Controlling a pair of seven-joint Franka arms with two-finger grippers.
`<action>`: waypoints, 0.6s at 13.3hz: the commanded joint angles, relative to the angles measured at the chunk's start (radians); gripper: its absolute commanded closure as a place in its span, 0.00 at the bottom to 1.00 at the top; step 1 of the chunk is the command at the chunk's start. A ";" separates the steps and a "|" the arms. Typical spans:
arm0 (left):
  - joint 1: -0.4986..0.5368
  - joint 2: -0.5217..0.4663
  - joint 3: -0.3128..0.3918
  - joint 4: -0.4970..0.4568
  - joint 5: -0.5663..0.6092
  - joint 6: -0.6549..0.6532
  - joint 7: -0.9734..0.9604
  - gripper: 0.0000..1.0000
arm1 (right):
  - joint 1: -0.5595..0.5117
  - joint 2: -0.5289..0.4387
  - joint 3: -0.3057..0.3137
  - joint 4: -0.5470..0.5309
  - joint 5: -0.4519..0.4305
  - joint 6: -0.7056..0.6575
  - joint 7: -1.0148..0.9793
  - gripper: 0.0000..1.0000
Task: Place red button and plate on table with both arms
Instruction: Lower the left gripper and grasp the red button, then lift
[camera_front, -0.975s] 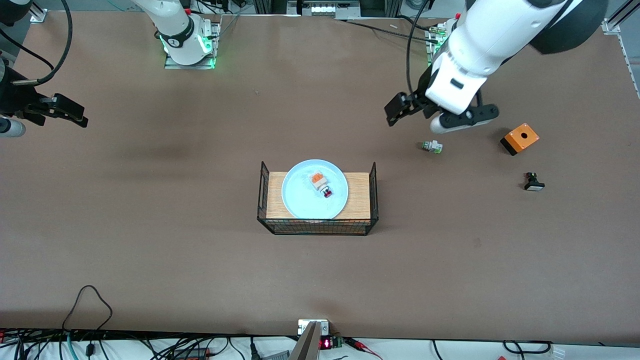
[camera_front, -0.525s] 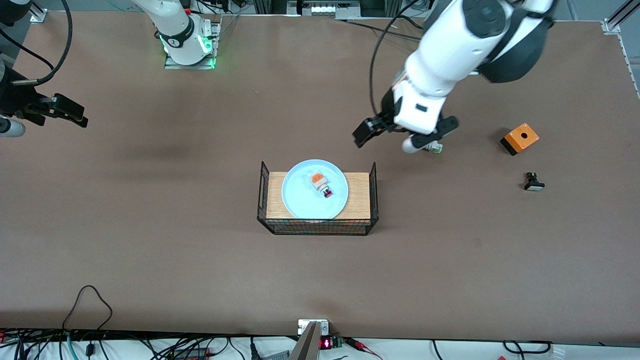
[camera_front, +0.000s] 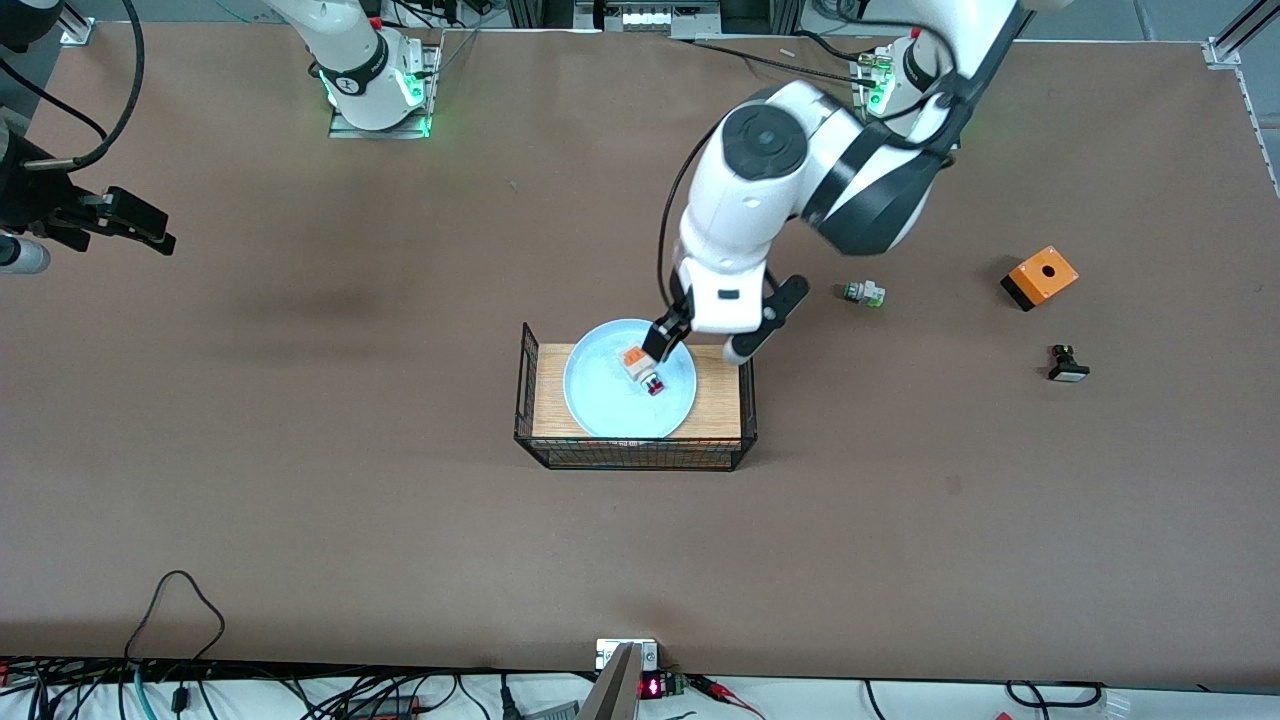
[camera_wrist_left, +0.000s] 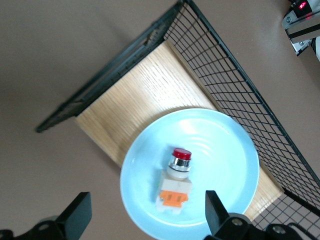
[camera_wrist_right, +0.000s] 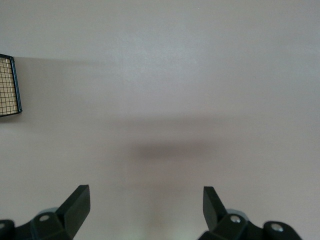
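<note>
Approach to the button is the step in hand. The left gripper is held over the plate, with its fingers spread wide apart and nothing between them; in the left wrist view the button is seen just ahead of the gap. The button lies on its side in the plate, red cap pointing toward the front camera, orange block at the other end. The plate rests on the board inside the wire-mesh rack, which stands at the middle of the table.

The right gripper waits above bare table at the right arm's end, fingers likewise apart and empty.

Neither thing is judged to have been moved onto the table yet. The next move calls for a descent until the fingers straddle the white body of the button, then a closing across its narrow width. Care will be needed with the mesh side wall close by the left wrist, and with the smooth plate, on which so small a part may slide.
</note>
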 joint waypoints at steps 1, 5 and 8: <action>-0.053 0.105 0.015 0.132 0.054 0.008 -0.050 0.00 | -0.006 -0.009 0.006 0.004 -0.014 -0.005 -0.008 0.00; -0.096 0.176 0.009 0.122 0.273 0.090 -0.035 0.00 | -0.008 -0.006 0.004 0.004 -0.012 0.005 -0.009 0.00; -0.109 0.192 0.007 0.106 0.325 0.091 -0.025 0.11 | -0.008 -0.005 0.004 0.004 -0.012 0.006 -0.009 0.00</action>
